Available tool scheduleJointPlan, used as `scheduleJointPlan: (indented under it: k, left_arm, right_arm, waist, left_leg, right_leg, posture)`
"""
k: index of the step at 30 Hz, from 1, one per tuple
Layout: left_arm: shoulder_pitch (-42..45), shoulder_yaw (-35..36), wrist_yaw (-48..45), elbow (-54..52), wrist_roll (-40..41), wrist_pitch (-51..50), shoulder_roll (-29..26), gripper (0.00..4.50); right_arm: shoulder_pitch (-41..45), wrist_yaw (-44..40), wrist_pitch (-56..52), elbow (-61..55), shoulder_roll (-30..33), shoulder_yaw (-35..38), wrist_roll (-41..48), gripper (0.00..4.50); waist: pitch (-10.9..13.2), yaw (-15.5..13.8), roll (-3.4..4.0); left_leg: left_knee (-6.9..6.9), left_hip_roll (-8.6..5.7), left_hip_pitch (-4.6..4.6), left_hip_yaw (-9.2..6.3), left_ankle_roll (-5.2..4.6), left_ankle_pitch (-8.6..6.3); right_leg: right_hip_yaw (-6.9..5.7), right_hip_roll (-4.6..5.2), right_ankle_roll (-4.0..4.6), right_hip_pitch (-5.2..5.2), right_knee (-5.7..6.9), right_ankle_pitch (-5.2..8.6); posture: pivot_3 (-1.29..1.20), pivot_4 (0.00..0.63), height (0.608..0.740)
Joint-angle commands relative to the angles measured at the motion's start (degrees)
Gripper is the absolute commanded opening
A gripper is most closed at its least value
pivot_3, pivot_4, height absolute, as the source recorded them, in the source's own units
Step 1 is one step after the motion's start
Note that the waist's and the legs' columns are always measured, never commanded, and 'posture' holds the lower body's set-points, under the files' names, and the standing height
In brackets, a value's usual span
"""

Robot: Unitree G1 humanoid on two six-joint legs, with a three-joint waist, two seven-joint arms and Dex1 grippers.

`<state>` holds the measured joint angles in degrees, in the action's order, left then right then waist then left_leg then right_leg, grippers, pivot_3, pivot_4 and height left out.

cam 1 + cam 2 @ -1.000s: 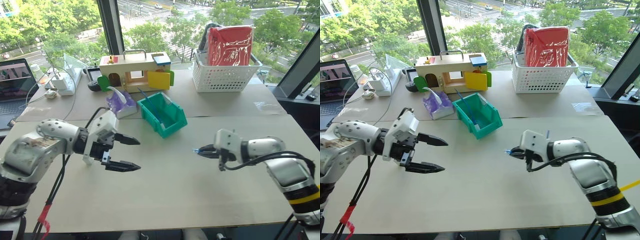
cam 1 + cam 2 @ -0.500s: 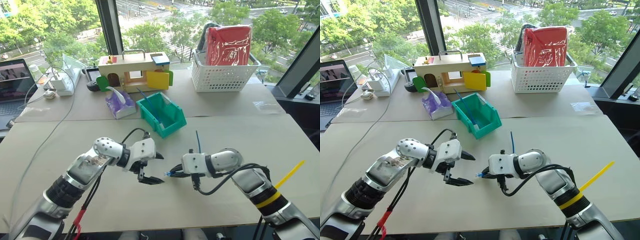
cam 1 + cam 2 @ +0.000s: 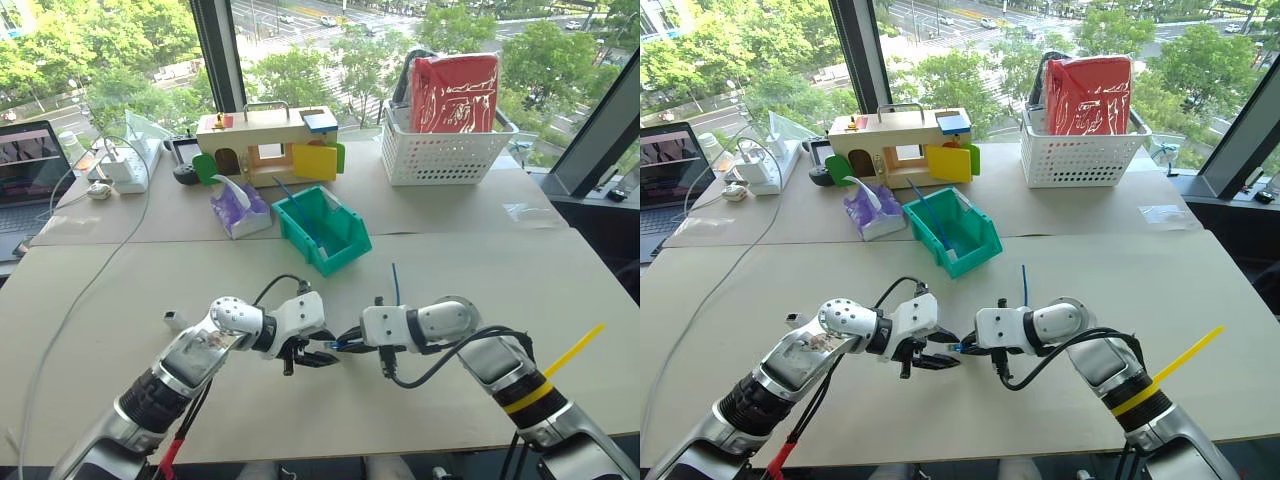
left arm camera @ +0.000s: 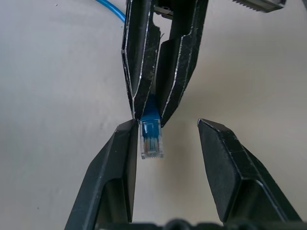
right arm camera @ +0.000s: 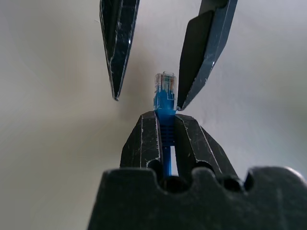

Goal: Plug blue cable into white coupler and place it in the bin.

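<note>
your head pair looks down over the table [image 3: 330, 420] from its near edge; both wrist views sit close, facing each other, sharing the blue cable [image 4: 151, 136] plug.

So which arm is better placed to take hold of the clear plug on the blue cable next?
Left, probably. The left jaws stand open on either side of the clear plug, ready to close on it. The right jaws are shut on the blue cable just behind that plug, so they are occupied.
</note>
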<state>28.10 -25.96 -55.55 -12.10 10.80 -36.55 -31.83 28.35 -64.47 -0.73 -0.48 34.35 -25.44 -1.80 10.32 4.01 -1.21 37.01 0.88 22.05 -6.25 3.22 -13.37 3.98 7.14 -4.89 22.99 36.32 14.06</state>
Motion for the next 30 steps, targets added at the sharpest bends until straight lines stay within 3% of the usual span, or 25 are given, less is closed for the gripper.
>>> scheduleJointPlan:
  k: [1, 18, 21, 25, 30]
  left_arm:
    - [-0.1, -0.1, 2.4, -0.5, -1.1, -1.5, 1.4, 2.1]
    - [-2.0, 0.7, 0.5, -4.0, 0.1, -3.6, -2.3, 2.1]
    - [-1.7, 0.6, 0.9, -3.3, 0.1, -3.5, -1.5, 1.44]
    - [-1.7, 1.0, 1.5, -2.4, 0.2, -3.4, -0.5, 0.01]
    - [-1.3, 1.2, 1.9, -0.9, -0.2, -2.6, 0.7, 0.0]
  right_arm:
    - [-0.3, 0.2, -0.8, 0.3, -0.3, 0.1, -0.9, 0.07]
    - [1.2, -0.7, 0.3, 3.3, 0.4, 1.7, -0.3, 0.07]
    - [1.6, -0.8, 0.3, 3.6, 0.2, 1.6, -0.2, 0.07]
    - [1.6, -1.0, 0.1, 3.3, 0.2, 1.5, -0.2, 0.07]
    - [1.0, -1.3, -0.6, 1.8, 0.1, 1.3, -0.2, 0.07]
  waist:
    - [0.0, 0.0, 0.0]
    - [0.0, -0.2, 0.0]
    - [0.0, -0.2, 0.0]
    - [0.0, -0.3, 0.0]
    - [0.0, -0.6, 0.0]
  left_leg:
    - [0.0, 0.0, 0.0, 0.0, 0.0, 0.0]
    - [0.0, -0.01, -0.06, -0.01, 0.01, 0.0]
    - [0.0, -0.01, -0.1, -0.01, 0.01, 0.0]
    - [0.0, -0.01, -0.1, -0.01, 0.01, 0.0]
    - [0.0, -0.01, -0.22, -0.01, 0.01, 0.0]
  right_leg:
    - [0.0, 0.0, 0.0, 0.01, 0.0, 0.0]
    - [0.0, 0.0, 0.0, -0.1, -0.05, 0.0]
    - [0.0, 0.0, 0.0, -0.15, -0.06, 0.0]
    - [0.0, 0.0, 0.0, -0.17, -0.08, 0.0]
    - [-0.01, 0.0, 0.0, -0.32, -0.13, 0.0]
  posture:
    - [0.0, 0.15, 0.74]
    - [0.0, 0.15, 0.74]
    - [0.0, 0.15, 0.74]
    - [0.0, 0.15, 0.74]
    - [0.0, 0.15, 0.74]
